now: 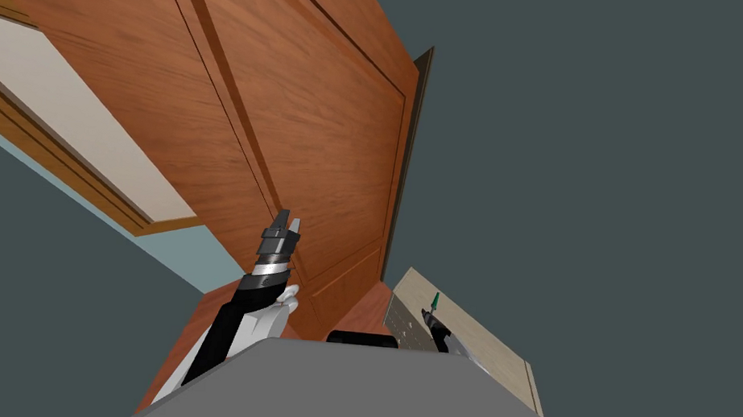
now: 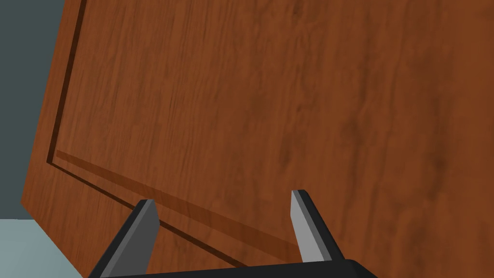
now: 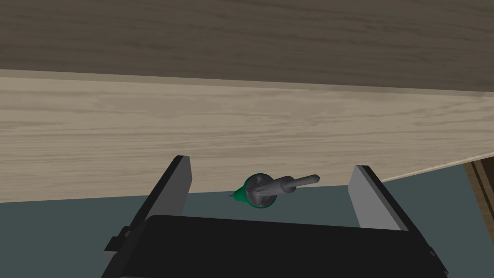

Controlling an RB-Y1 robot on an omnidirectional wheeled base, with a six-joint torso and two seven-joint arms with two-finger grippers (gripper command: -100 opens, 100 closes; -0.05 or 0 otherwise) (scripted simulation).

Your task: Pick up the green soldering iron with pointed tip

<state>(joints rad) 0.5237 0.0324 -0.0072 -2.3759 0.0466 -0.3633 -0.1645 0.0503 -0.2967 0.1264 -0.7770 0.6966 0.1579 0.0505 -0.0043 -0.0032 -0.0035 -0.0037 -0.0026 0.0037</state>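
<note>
Though seemingly untouched, iron [image 3: 263,189] between wide-open pincer [image 3: 271,166]

Soldering iron [image 3: 258,192]: small, round green body, grey shaft with a pointed tip, thin end on the opposite side. It sits between the spread fingers of the right gripper [image 3: 270,165], touching neither, beside the edge of a pale wooden top [image 3: 144,135].

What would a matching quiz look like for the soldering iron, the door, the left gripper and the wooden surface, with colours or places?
Things: 1 soldering iron; 2 door; 3 left gripper; 4 wooden surface.
Descriptions: A reddish brown; B pale beige; C facing the door, jaws open; D green, seen between the right gripper's open jaws.
Pairs: 1-D; 2-A; 3-C; 4-B.
</note>
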